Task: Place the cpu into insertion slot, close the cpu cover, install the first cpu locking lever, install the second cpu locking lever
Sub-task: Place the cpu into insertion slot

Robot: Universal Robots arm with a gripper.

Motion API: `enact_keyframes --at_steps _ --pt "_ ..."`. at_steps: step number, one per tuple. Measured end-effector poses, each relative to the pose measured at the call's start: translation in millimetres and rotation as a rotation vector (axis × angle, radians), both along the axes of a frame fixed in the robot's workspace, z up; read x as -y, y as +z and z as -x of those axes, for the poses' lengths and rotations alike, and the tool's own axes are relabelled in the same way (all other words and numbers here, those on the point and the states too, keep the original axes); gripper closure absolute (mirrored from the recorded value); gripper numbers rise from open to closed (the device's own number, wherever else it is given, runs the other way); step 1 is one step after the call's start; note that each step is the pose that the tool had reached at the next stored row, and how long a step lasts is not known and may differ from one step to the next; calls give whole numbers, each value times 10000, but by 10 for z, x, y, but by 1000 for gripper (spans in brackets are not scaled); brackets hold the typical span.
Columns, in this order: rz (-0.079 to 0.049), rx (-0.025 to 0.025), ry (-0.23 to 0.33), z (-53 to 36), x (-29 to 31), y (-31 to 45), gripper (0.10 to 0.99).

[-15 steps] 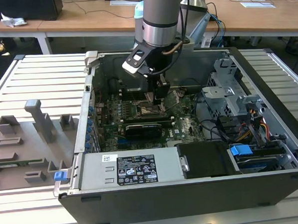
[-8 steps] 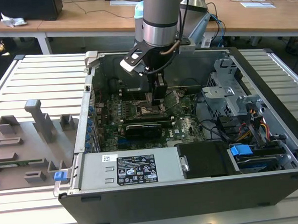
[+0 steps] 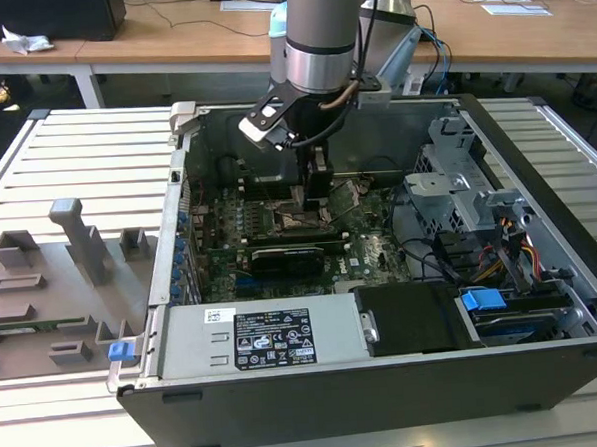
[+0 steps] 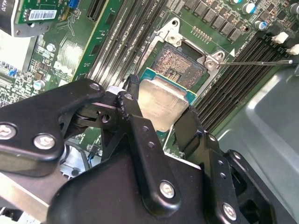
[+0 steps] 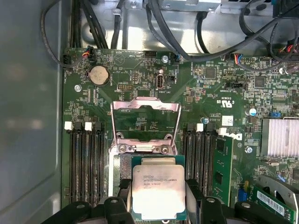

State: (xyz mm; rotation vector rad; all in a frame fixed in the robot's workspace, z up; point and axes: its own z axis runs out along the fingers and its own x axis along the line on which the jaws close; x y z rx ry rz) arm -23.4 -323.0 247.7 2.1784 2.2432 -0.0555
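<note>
The tool (image 4: 158,106) grips the chip (image 5: 157,191) by two opposite edges just above the socket (image 4: 180,63), whose cover (image 5: 145,105) is swung open. Best to hold it level, square its corners to the socket and lower it straight, without sliding across the pins.

The computer case (image 3: 388,394) is open on top, and the arm (image 3: 319,32) drops straight in through that gap; the drive cage (image 3: 457,190) rises on the exterior view's right; the power supply (image 3: 264,337) walls the near edge; a black card (image 3: 295,256) lies just in front of the gripper (image 3: 313,208). The cover (image 5: 145,106) stands lifted off the socket (image 5: 120,164), so the pins lie bare; low memory slots (image 5: 86,158) flank it on both sides; the grey case wall (image 5: 28,116) stands beyond one bank; cables (image 5: 161,28) cross beyond the cover; a thin lever (image 4: 257,61) reaches out over the slots; the chip (image 4: 163,105), clamped between the fingers (image 4: 128,109), overhangs part of the socket.
</note>
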Motion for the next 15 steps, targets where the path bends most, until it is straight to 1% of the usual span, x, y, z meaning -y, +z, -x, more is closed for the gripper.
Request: enact_keyframes --at_steps 3,5,8,9,15 --pt "-2 1 0 16 -2 -5 545" --pt "0 0 1 17 -15 -7 545" --pt "7 0 1 18 -94 -14 545" --pt "4 2 1 21 -102 -23 545" --pt "7 0 1 33 -103 -86 545"
